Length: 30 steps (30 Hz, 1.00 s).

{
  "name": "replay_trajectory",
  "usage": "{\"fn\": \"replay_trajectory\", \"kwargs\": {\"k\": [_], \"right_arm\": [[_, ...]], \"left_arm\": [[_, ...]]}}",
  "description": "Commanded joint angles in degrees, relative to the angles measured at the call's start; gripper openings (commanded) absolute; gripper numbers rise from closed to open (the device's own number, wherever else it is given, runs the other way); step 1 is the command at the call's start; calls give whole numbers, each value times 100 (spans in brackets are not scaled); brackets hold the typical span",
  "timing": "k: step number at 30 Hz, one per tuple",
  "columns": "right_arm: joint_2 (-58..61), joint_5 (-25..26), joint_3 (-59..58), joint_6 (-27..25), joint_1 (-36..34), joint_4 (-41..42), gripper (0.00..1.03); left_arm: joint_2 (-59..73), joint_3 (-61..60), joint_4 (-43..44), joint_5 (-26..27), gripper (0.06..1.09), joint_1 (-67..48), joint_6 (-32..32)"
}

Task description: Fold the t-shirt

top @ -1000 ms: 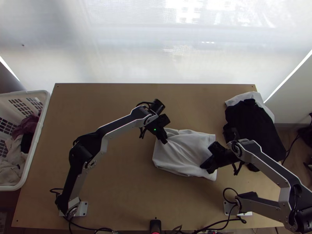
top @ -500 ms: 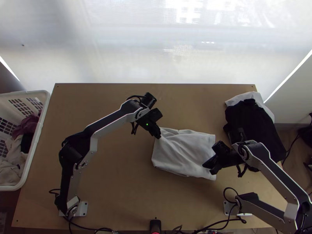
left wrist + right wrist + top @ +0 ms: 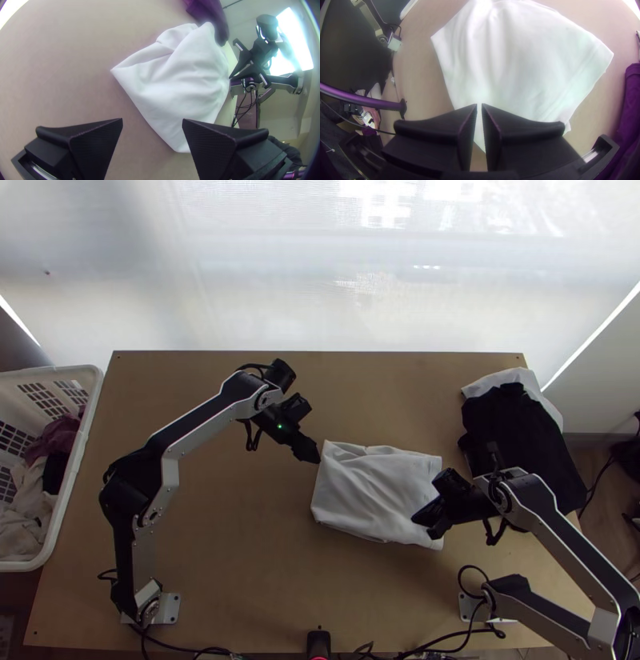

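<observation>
Fingers of the left gripper [image 3: 311, 455] stand wide apart with nothing between them; position, just beside the left edge of the white t-shirt [image 3: 376, 492] in the top view. Fingers of the right gripper [image 3: 424, 529] are nearly together, a narrow gap between; position, over the t-shirt's right-hand part, contact undetermined. T-shirt lies folded into a compact, rumpled four-sided shape on the wooden table [image 3: 232, 524], creases running across it. Number of folds cannot be established. Beyond the t-shirt, to its upper right, a black cloth [image 3: 516, 428] lies partly over another white cloth [image 3: 490, 382]. Well to the t-shirt's left stands a white basket [image 3: 82, 430] containing assorted clothes [image 3: 56, 440].
</observation>
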Motion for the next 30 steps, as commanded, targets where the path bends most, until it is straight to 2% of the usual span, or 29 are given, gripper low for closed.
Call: {"fn": "replay_trajectory", "kwargs": {"k": [1,3,11,20,30], "right_arm": [[-99,97,26,110,-9,5,31],[-125,167,35,171,-18,5,40],[-257,202,61,224,-167,5,54],[-371,202,70,224,-255,5,54],[-389,202,140,250,-290,5,54]], "left_arm": [[65,-231,-399,502,97,143,-236],[83,-258,-399,599,98,152,-332],[373,-196,-302,995,98,82,-561],[637,-170,-214,1381,100,47,-693],[953,-178,-214,1496,103,20,-684]]}}
